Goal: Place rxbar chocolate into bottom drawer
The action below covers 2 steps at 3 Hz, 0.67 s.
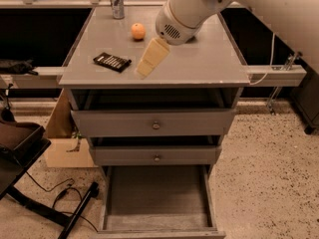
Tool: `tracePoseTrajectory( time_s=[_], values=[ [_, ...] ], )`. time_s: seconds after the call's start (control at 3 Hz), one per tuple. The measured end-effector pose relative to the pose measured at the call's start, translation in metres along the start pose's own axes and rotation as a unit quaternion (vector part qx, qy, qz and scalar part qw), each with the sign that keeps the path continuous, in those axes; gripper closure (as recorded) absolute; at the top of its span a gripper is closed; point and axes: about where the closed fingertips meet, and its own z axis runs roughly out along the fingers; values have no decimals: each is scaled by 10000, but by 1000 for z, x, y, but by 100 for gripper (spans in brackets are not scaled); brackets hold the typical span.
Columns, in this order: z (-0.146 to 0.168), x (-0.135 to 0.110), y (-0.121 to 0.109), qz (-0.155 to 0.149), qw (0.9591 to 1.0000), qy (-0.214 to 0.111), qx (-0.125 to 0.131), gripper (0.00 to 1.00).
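Above the front-left part of the counter (199,59), the tool (143,69) is seen hanging tip-down just right of the rxbar chocolate (112,61) — apart from it. How wide it stands cannot be told, nor whether its tip meets the surface. The bar is laid flat near the counter's left front edge, with an orange (138,31) behind it and a can (116,1) at the back. Below, the bottom drawer (157,193) is pulled out — its floor exposed.

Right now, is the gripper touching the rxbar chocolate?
Apart. The camera view shows a sliver of grey tabletop between the rxbar chocolate and the gripper just to its right.
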Motion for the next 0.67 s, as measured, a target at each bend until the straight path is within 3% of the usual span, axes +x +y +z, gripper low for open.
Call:
tracePoseTrajectory(
  time_s=[0.33,0.67],
  values=[
    [29,-20,-15,-30,9999,-61,-101,0],
    [69,-43,-41,147,9998,-63,-146,0]
  ],
)
